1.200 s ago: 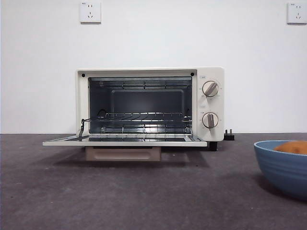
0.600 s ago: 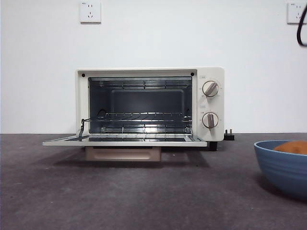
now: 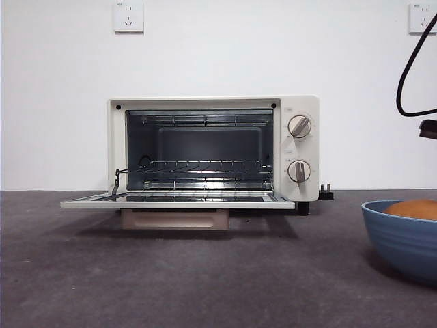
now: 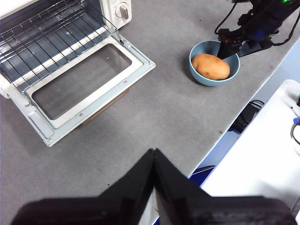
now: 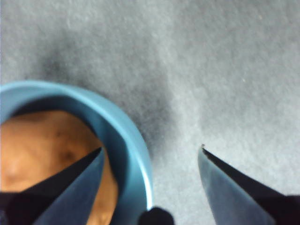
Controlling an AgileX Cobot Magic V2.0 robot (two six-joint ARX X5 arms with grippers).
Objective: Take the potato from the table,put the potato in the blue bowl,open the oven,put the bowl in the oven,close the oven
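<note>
The blue bowl (image 3: 404, 236) sits on the table (image 3: 205, 273), well apart from the oven (image 3: 213, 152) and off toward its knob side, with the potato (image 4: 211, 66) already lying inside it. The oven door (image 4: 86, 83) is folded down flat and the wire rack (image 3: 201, 166) inside is bare, so the step in hand looks to be taking hold of the bowl to carry it in. The right gripper (image 5: 150, 161) hangs directly over the bowl's near wall with its jaws spread wide apart: one jaw is above the potato inside the bowl, the other is outside above bare table, and the blue rim (image 5: 133, 140) runs between them. That straddle seems the right setup for a rim pinch. To do it well, the gripper should probably descend straight until the wall sits deep between the jaws, with the inner jaw slipping down beside the potato rather than pressing on it, then close firmly, since a loaded bowl held by one edge will tend to tip. Keeping the bowl level and low during the carry, and clearing the lowered door before reaching the rack, would matter most. In the left wrist view, the right arm reaches in from the table's far side above the bowl. The left gripper (image 4: 154, 161) waits high and back from the work, its jaws pressed together with nothing between them.
</note>
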